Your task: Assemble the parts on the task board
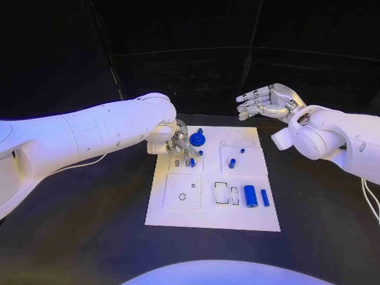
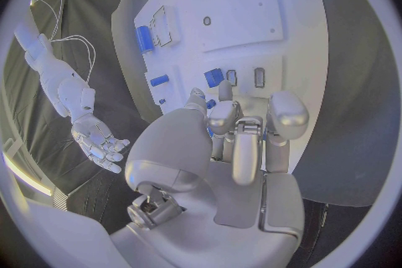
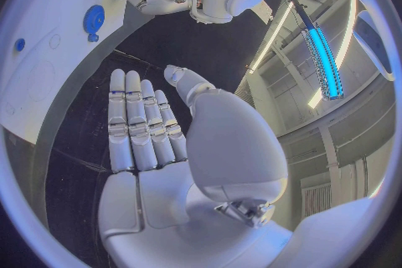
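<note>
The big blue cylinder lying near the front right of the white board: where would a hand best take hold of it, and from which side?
Grip the blue cylinder across its middle, coming straight down from above. It lies flat on the board with its long axis running front to back, so its rounded sides face left and right. A thinner blue pin lies close on its right, leaving little room there. The right hand, open and off the board, looks the freer one.

Right hand flat and empty beside the task board.
</note>
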